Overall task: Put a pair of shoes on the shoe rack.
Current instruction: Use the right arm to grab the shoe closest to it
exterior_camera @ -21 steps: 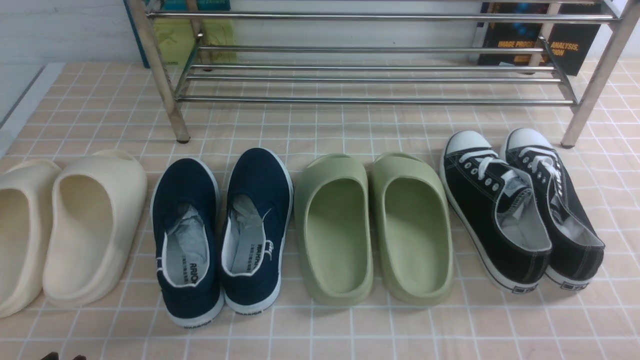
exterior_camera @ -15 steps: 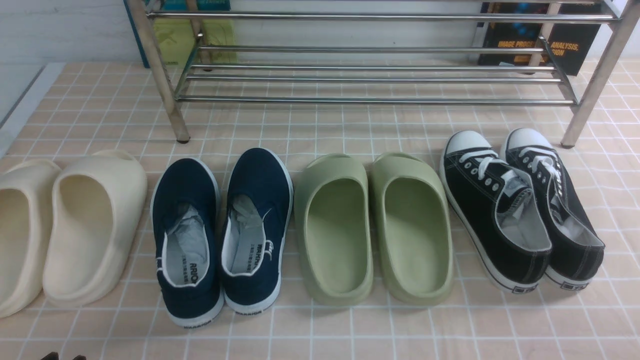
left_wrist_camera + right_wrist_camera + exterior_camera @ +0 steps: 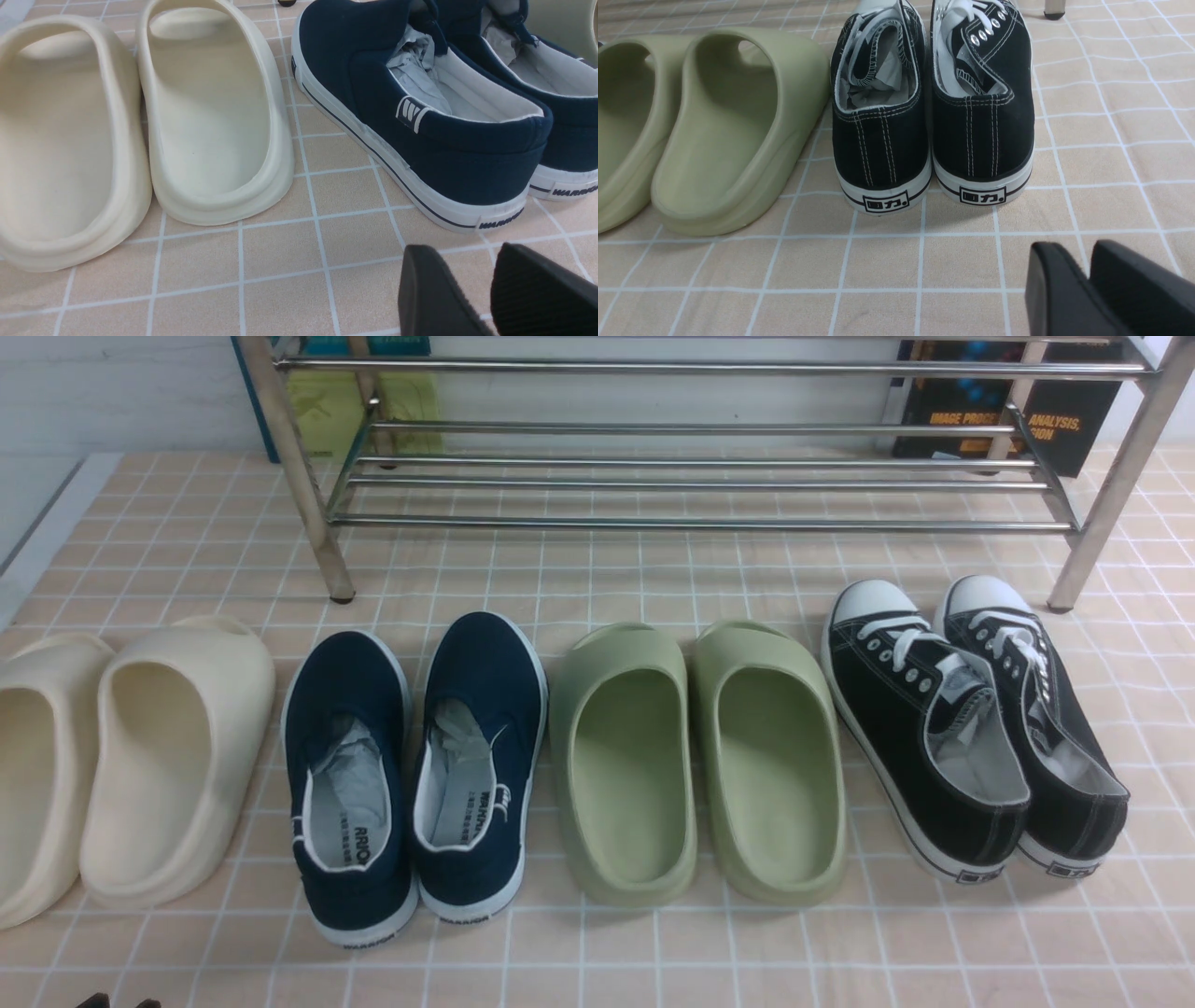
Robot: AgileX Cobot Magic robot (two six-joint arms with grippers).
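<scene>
The pair of shoes (image 3: 971, 728) is sitting on the floor at the far right end of the row, heels facing the robot and white toe caps pointing at the shoe rack (image 3: 691, 523), so it's not on it yet. The two sneakers are pressing side by side, with the toes angling a bit to the left. The green slides (image 3: 766, 756) are crowding in just beside them on the left (only a thin strip of tile is showing between). Their right side is lying open, nothing but tiled floor (image 3: 1158, 728). The right sneaker's toe is sitting near the rack's front right leg (image 3: 1088, 541). An open band of tile is running between all the toes and the rack's lowest bars. Further left, navy slip-ons (image 3: 485, 709) and cream slides (image 3: 168, 756) are lining up.

The right gripper (image 3: 1080, 254) is hovering low behind the black heels, apart from them, fingers (image 3: 1139, 289) partly open and carrying nothing. The left gripper (image 3: 467, 256) is hanging behind the navy pair, touching nothing. A sliver of floor is showing between its fingers (image 3: 434, 298), so it's partly open.
</scene>
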